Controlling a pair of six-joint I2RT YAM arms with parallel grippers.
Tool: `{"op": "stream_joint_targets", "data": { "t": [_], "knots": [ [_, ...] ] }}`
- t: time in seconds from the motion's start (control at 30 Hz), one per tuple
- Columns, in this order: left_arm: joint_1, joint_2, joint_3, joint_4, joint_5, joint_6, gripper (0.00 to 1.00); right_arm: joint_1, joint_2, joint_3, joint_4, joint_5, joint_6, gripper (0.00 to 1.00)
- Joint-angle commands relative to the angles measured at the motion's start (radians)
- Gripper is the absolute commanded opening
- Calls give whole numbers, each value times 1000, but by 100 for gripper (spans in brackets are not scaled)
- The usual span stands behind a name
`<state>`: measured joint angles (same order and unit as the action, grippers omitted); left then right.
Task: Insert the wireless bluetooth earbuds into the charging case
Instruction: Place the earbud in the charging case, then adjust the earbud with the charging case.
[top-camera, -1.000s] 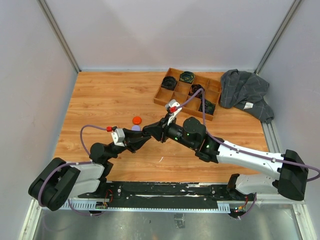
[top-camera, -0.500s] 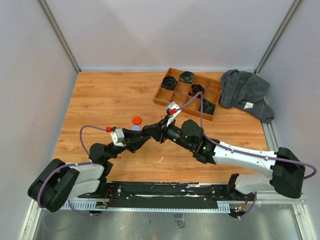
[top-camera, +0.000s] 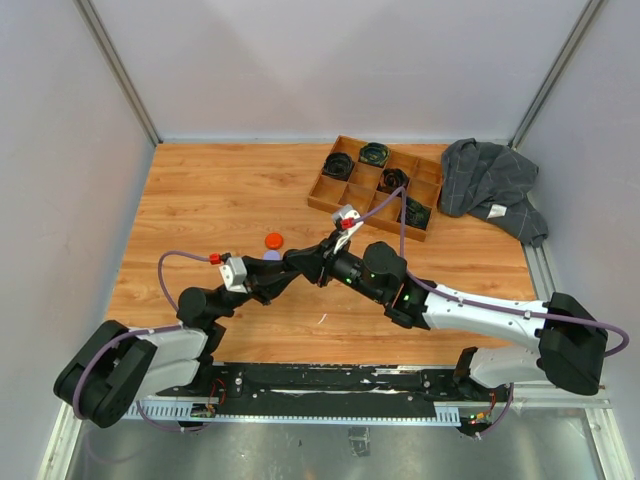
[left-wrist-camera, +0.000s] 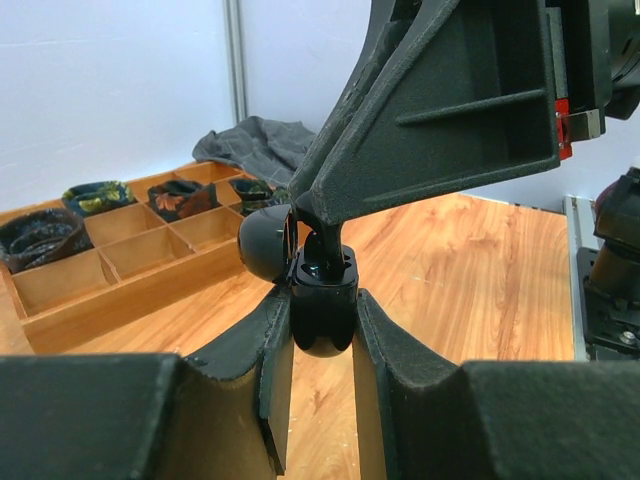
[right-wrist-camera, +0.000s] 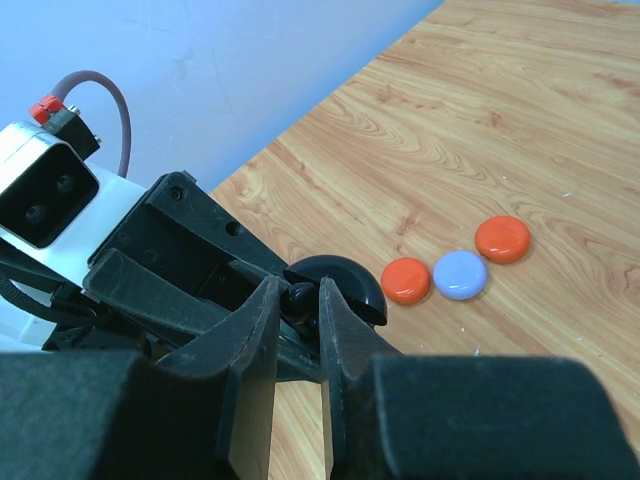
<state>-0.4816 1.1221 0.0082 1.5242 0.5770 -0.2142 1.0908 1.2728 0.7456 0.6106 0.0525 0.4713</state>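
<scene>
From above, the left hand (top-camera: 289, 264) and right hand (top-camera: 309, 262) meet tip to tip over the wood-grain worktop (top-camera: 200, 200). A wooden tray (top-camera: 322, 203) holds patterned cloth bundles (top-camera: 338, 163) in some compartments. A crumpled grey cloth (top-camera: 490, 185) lies beside it.

The left wrist view shows the left hand clamped on a glossy black case (left-wrist-camera: 322, 305) with its lid open. The right hand pinches a black earbud (left-wrist-camera: 322, 248), whose lower end is inside the case.

In the right wrist view, two smooth orange discs (right-wrist-camera: 405, 280) and a lilac disc (right-wrist-camera: 460, 274) lie flat on the worktop.

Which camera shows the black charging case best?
Left wrist: the black charging case sits open, clamped in the left gripper. Right wrist shows only part of it beyond the right gripper pinching a black earbud; top external: arms hide it.
</scene>
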Motion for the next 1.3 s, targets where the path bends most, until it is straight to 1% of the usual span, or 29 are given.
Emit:
{"op": "stream_joint_targets", "data": {
  "t": [0.0,0.17,0.53,0.73,0.9,1.2,1.27],
  "knots": [
    [-5,-35,-79,111,-41,8,10,32,6,-28,18,7,16,15],
    [-5,-52,-85,99,-68,14,10,35,1,-47,28,11,43,17],
    [-5,-62,-86,87,-82,16,10,45,-22,-52,-25,50,45,27],
    [-5,-58,-85,85,-79,16,10,45,-44,-42,-56,62,33,34],
    [-5,-51,-80,80,-76,16,10,46,-72,-16,-104,48,-9,38],
    [-5,-41,-75,80,-65,15,10,44,-104,17,-134,-67,-132,44],
    [-5,-36,-73,82,-58,14,10,44,-115,23,-154,-66,-161,46]
  ]
}}
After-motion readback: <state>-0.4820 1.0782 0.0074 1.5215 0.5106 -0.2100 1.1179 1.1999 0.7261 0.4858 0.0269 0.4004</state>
